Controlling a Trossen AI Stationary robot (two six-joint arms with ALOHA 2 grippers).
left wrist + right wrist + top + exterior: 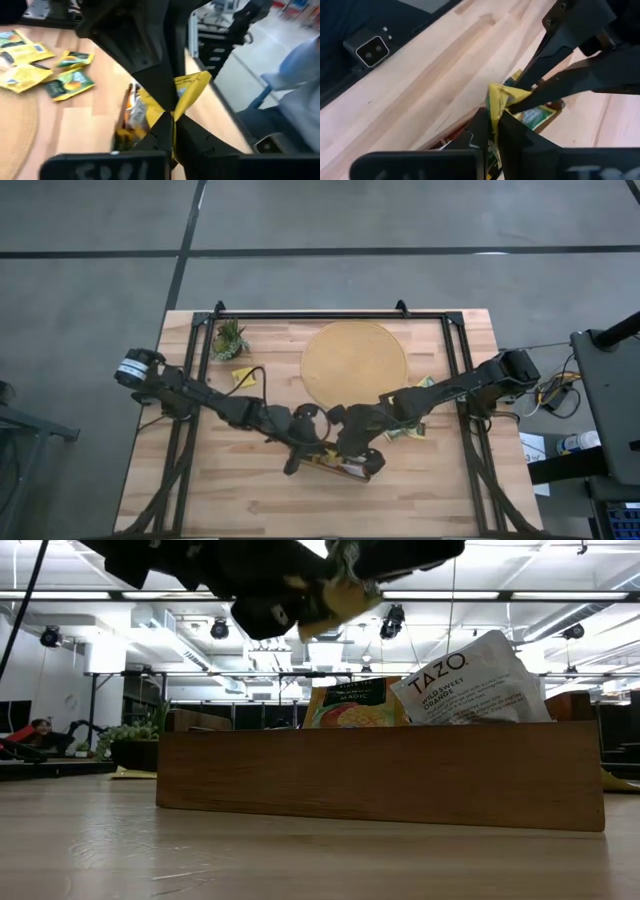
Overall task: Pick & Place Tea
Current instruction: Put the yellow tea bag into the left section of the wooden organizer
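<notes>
One yellow tea sachet [192, 85] hangs in the air above the dark brown tray [345, 468], and both grippers are shut on it. My left gripper [172, 122] comes from the table's left, my right gripper [494, 125] from the right; they meet fingertip to fingertip near the table's middle [325, 430]. In the low view the sachet [340, 600] shows high above the tray [380, 775]. In the tray stand a white-and-orange sachet [470, 680] and a yellow-green one [355, 705], leaning on its wall. My left gripper pinches the yellow sachet's lower edge [176, 107] between its two fingers, coming nearly level from the table's left. The sachet is bent and lifted clear of the tray. My right gripper pinches the same sachet at its opposite edge [495, 107] between its two fingers, slanting down from the table's right. The crumpled paper stands up from its fingertips, and my left gripper's fingers [540, 95] grip it just beyond.
A round tan mat [355, 365] lies at the far middle, with a small green plant [228, 340] at the far left. Loose sachets [243, 377] lie near the plant and right of the mat [415, 430]. A black frame rims the table [330, 315].
</notes>
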